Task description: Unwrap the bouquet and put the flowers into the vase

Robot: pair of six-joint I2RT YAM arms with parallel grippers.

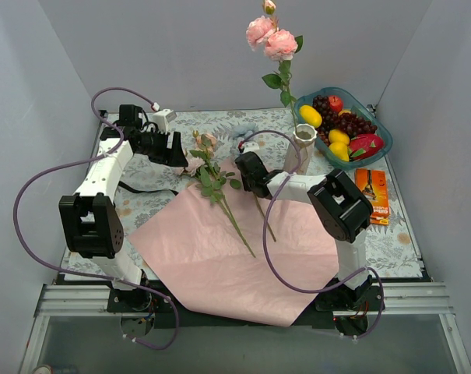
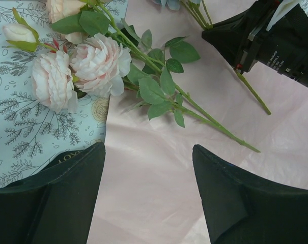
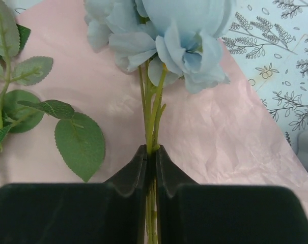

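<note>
**Right fingers clamp the blue blossom's stems; left fingers spread over the paper**

The right gripper (image 3: pixel 150 152) has its fingers pressed together on the thin green stems of the pale blue artificial flower (image 3: pixel 179 30). They pinch the stems just below the blossom, which lies straight ahead of the fingertips on the creased lilac-pink wrapping paper (image 3: pixel 220 137). Broad green leaves (image 3: pixel 80 145) of a neighbouring stem lie on the paper just to the left of these fingers.

The left gripper (image 2: pixel 148 150) has its fingers spread wide, with nothing between them but the paper beneath. Ahead of its left fingertip lie long-stemmed pale pink roses (image 2: pixel 98 61). Their heads rest on the floral-printed pale blue tablecloth (image 2: pixel 21 112), and their leafy stems slant across the paper towards the front of its right finger.

In the top view, the small white ribbed ceramic vase (image 1: pixel 305 140) stands upright near the right gripper's fingers, beyond them and to their right. It holds one tall stem of pink roses (image 1: pixel 280 44). A teal oval bowl (image 1: pixel 383 128) of fruit sits farther right.
</note>
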